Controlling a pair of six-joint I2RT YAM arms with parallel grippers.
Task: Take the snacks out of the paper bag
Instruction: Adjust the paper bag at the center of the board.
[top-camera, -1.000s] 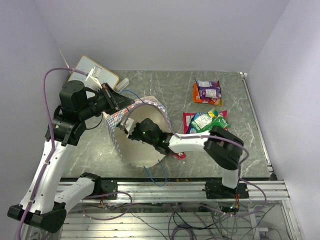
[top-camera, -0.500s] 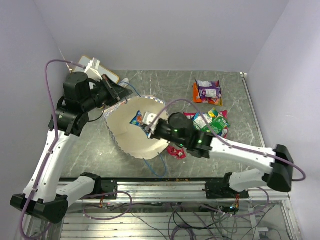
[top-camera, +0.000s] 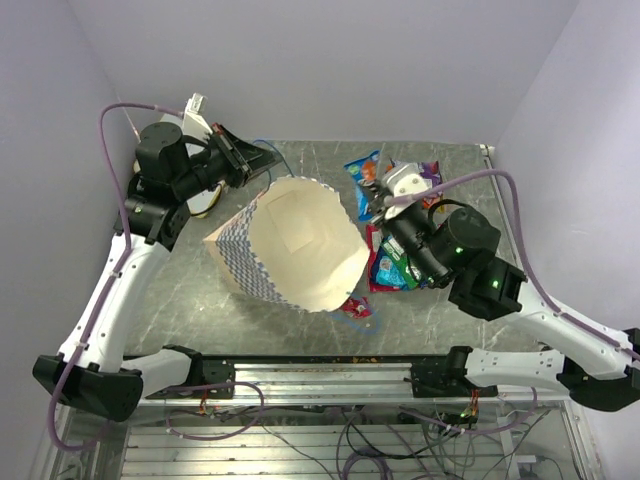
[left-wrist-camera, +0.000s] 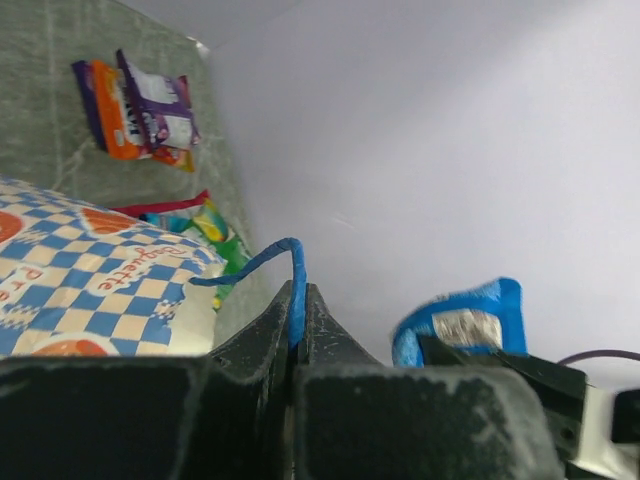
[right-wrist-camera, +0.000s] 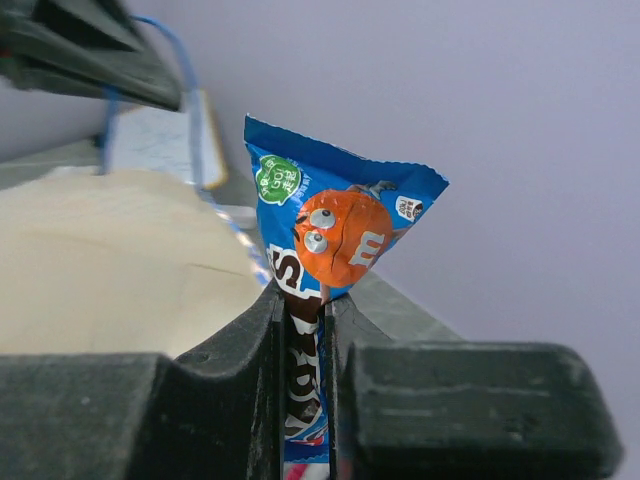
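The left end effector (top-camera: 243, 160) is pinched shut on the bag's blue cord handle (left-wrist-camera: 250, 265), holding the bag (top-camera: 290, 250) tilted on the worktop (top-camera: 310, 165) with its open mouth turned up toward the top camera. The right end effector (right-wrist-camera: 305, 310) is clamped on the lower end of a blue packet (right-wrist-camera: 335, 235), which stands up from between the fingers. In the top view this packet (top-camera: 365, 176) hangs above the worktop just off the far right of the bag's rim, outside the mouth. An orange packet (left-wrist-camera: 112, 100) and a purple packet (left-wrist-camera: 160, 95) lie overlapping at the far right of the worktop. A green packet (left-wrist-camera: 215, 232) lies nearer, beside the bag. A small red packet (top-camera: 357, 307) lies at the bag's near rim.
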